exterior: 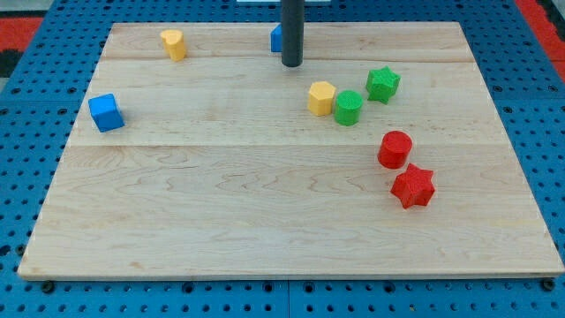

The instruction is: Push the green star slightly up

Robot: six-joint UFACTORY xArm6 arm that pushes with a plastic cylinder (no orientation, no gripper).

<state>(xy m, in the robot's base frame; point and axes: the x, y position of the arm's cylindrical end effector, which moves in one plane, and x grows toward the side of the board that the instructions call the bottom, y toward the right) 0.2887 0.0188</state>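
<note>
Lying flat near green cylinder (348, 108): green star (383, 85), ridged.

The big pale wooden board (265, 194) looks smooth, with thin grain lines. The green plastic star block (383, 84) and the red plastic star block (413, 186) look matt with fine ridges. The dark rod (292, 31) looks smooth and dull.
</note>
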